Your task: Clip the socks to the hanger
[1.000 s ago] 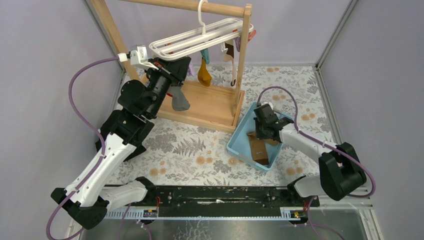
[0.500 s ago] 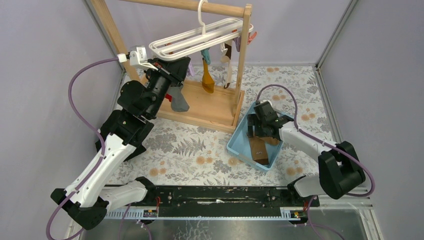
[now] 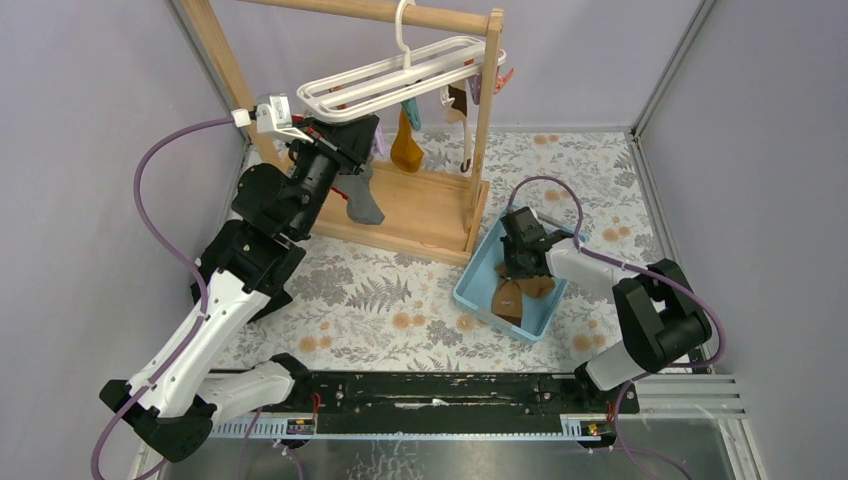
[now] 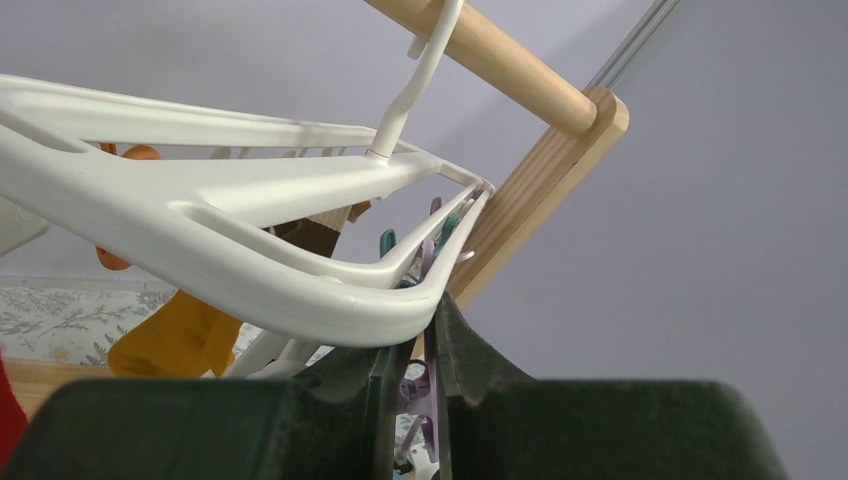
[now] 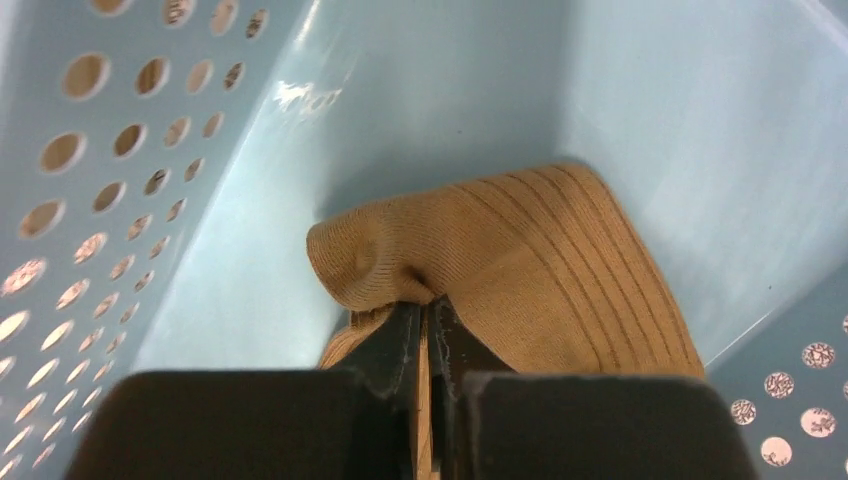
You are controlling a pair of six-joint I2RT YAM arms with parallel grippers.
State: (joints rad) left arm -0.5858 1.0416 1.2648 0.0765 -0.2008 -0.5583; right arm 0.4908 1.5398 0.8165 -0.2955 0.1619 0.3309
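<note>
The white hanger (image 3: 400,75) hangs by its hook from the wooden rail, with coloured clips dangling under it. My left gripper (image 3: 345,135) is under its left end. In the left wrist view the hanger bar (image 4: 200,220) crosses just above my left gripper (image 4: 420,320), which is shut on the end of the hanger's frame. The tan sock (image 3: 538,287) lies bunched in the blue basket (image 3: 475,285), with a darker brown part (image 3: 508,305) beside it. My right gripper (image 3: 520,262) is down in the basket. In the right wrist view it (image 5: 425,305) pinches a fold of the tan sock (image 5: 560,270).
The wooden rail stand (image 3: 420,205) holds the hanger. A mustard-orange sock (image 3: 407,150), a grey sock (image 3: 362,205) and a small dark brown piece (image 3: 456,100) hang from clips. The basket's perforated wall (image 5: 110,200) is close on the right gripper's left.
My right gripper moved a little left and down in the basket and closed on the tan sock, which is now bunched up. The left arm barely shifted; the mustard sock swung.
</note>
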